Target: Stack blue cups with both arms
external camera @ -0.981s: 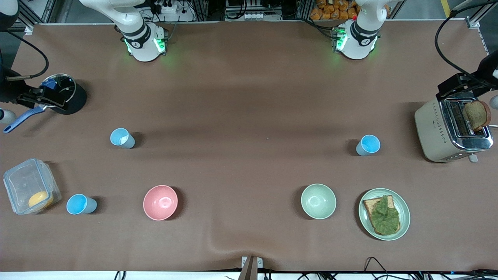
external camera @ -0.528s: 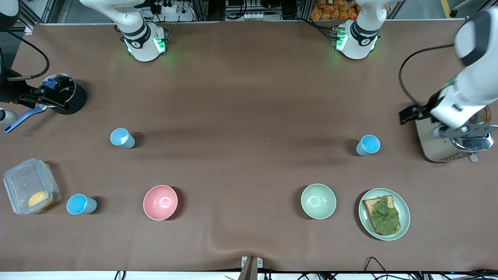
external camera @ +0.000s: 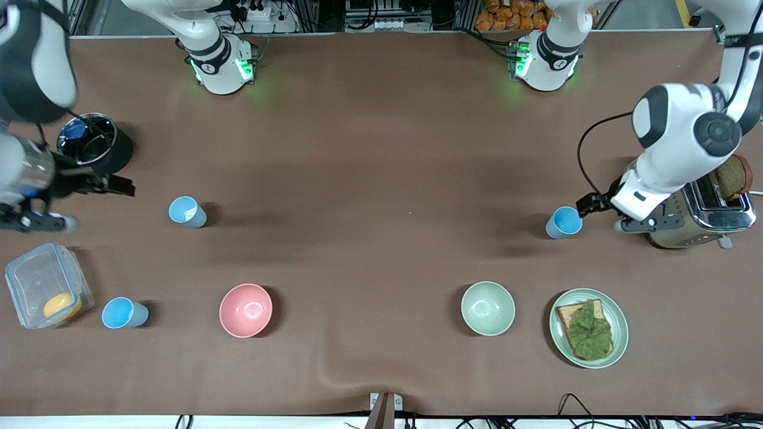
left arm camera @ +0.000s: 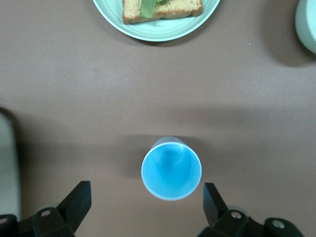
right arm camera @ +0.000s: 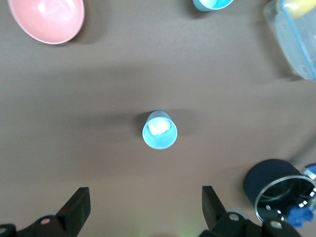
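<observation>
cups (external camera: 563,222): light, stiff, slick plastic; grip across the rim
left gripper (left arm camera: 143,207): jaws apart
right gripper (right arm camera: 143,210): jaws apart

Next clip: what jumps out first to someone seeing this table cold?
Two white arms lean in from the table's ends, each with an open tool near an upright blue cup: the left tool by the cup beside the toaster, the right tool close to the cup holding something white. A third blue cup stands unstacked next to the clear box, nearer the front camera.
</observation>
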